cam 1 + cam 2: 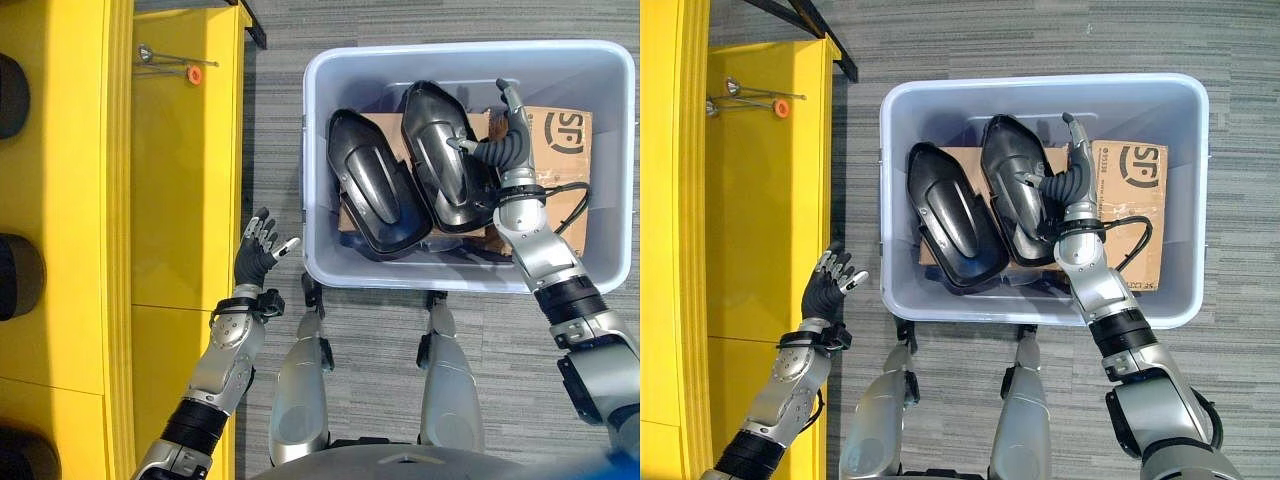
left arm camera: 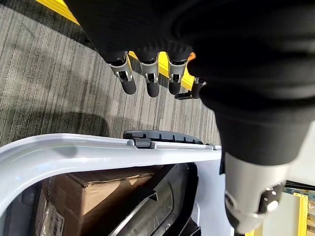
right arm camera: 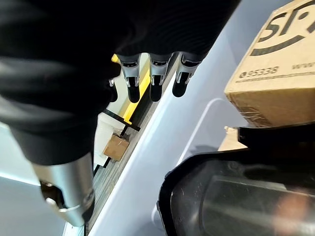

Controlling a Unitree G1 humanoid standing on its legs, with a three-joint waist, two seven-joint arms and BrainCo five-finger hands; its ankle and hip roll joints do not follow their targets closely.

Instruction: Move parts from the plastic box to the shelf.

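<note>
Two black glossy moulded parts lie side by side in the pale plastic box point(image 1: 318, 262), one on the left point(image 1: 375, 195) and one on the right point(image 1: 438, 160), resting on cardboard. My right hand point(image 1: 508, 135) is inside the box, open, with straight fingers beside the right part's far edge and its thumb over that part. The right wrist view shows its fingertips point(image 3: 152, 86) above the box wall and the part point(image 3: 236, 196) just below. My left hand point(image 1: 260, 250) is open and holds nothing, hovering between the yellow shelf point(image 1: 180, 200) and the box.
A cardboard carton point(image 1: 562, 130) fills the box's right half. Thin metal rods with an orange cap point(image 1: 193, 73) lie on the shelf's far end. Dark rounded shapes point(image 1: 18, 275) sit at the shelf's left edge. Grey carpet runs between shelf and box.
</note>
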